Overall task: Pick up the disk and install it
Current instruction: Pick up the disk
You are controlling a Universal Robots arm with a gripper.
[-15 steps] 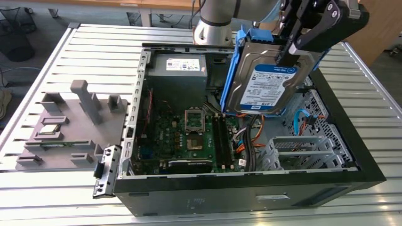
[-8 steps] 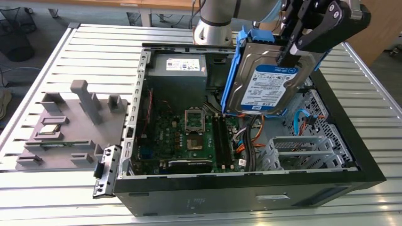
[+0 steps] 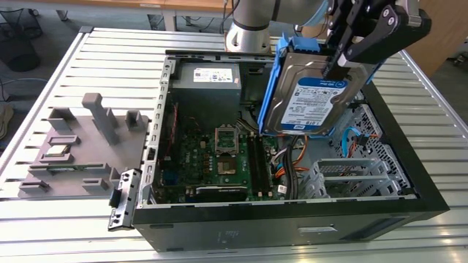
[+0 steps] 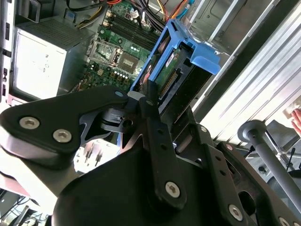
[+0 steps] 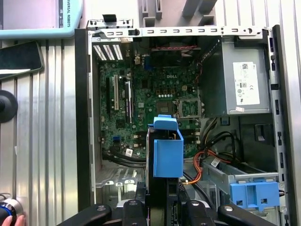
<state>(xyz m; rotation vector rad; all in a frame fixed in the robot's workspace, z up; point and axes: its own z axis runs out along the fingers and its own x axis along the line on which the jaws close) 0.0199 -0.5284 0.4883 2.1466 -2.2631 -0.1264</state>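
Claw (image 4: pixel 143 96) is nearest the lens in the second wrist view, clamped shut on the disk (image 3: pixel 310 104) by its upper edge. The disk hangs on edge, tilted, label out, above the open case (image 3: pixel 292 219), apparently touching nothing inside.

Exterior view, clock refs from the disk:
- power supply (image 3: pixel 207 76) at 10
- motherboard (image 3: pixel 219 159) at 8
- orange and blue cables (image 3: pixel 352 137) at 4–5
- metal drive cage (image 3: pixel 351 175) past them at 5

Risks, my read:
- The edge grip is narrow, so the disk can pivot or slip and drop onto the board.
- A carrier corner can snag the cables, which lie between disk and cage.

Empty blue caddy (image 5: pixel 256 193) sits near the cage. Grey fixture (image 3: pixel 80 142) on the surface (image 3: pixel 109 49) is at the case's 9, right beside it, no obstruction.
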